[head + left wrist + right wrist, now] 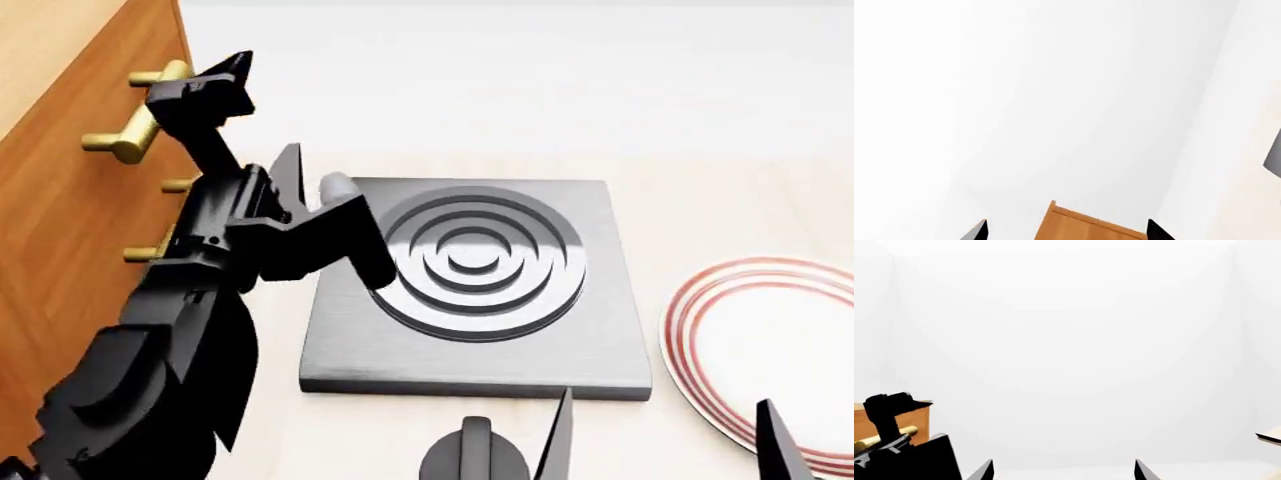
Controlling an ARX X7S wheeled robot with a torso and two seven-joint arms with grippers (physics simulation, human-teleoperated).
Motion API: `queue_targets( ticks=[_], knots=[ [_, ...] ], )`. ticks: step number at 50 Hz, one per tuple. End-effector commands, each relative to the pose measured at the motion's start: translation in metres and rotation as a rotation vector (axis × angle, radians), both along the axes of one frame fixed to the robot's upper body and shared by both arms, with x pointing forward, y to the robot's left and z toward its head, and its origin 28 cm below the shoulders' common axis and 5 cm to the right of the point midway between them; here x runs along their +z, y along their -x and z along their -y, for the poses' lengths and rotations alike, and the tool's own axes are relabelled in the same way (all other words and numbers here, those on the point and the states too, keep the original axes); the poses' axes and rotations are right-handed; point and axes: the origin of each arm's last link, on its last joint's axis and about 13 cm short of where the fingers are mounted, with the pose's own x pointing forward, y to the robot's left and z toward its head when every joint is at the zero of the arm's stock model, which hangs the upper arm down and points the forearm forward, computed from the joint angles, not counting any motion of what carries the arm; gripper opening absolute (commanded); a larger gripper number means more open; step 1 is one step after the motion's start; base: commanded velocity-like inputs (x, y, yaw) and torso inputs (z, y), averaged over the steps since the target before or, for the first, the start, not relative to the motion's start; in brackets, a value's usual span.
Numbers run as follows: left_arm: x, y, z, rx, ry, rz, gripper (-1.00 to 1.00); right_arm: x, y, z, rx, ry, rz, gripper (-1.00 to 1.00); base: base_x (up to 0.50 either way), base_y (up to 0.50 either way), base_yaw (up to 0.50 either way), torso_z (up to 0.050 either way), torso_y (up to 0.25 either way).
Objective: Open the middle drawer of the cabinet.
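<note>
While shut, middle drawer handle crosswise

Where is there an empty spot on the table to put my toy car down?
The wide pale strip of table behind the grey burner plate is bare. A narrower bare gap runs between that plate and the red-striped plate. It is crowded by the cabinet, where the left gripper and its arm fill the space near the brass handles.

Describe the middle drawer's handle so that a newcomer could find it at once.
Look at the tall orange-brown cabinet on the left of the head view, beside the grey burner plate. Three brass handles stick out of its front in a row. The middle handle is the one mostly hidden behind the black left arm, between the other two.
</note>
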Motion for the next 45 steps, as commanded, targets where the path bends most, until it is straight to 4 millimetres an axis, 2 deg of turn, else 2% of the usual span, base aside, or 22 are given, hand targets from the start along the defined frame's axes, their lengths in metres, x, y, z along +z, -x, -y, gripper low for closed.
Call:
queue_targets(
  ticks=[1,7,18,24,32,45],
  knots=[
    [0.014,-0.037,-0.030,0.189,-0.278,-0.015,1.00,0.001,0.001,0.001,0.006,-0.006,0.003,1.00,0.00,0.00,0.00,0.000,0.000],
    [0.001,-0.036,-0.036,0.193,-0.265,-0.102,1.00,0.001,0.001,0.001,0.016,-0.011,0.005,1.00,0.00,0.00,0.00,0.000,0.000],
    [-0.020,-0.033,-0.045,0.194,-0.240,-0.131,1.00,0.003,0.002,0.000,0.018,-0.017,0.009,1.00,0.00,0.00,0.00,0.000,0.000],
    [-0.031,-0.031,-0.041,0.165,-0.196,-0.150,1.00,0.004,0.003,0.000,0.019,-0.018,0.013,1.00,0.00,0.00,0.00,0.000,0.000],
    [-0.031,-0.031,-0.036,0.140,-0.170,-0.128,1.00,0.004,0.003,0.000,0.021,-0.021,0.014,1.00,0.00,0.00,0.00,0.000,0.000],
    [-0.018,-0.033,-0.028,0.118,-0.224,-0.077,1.00,0.003,0.004,-0.001,0.024,-0.017,0.015,1.00,0.00,0.00,0.00,0.000,0.000]
  ],
)
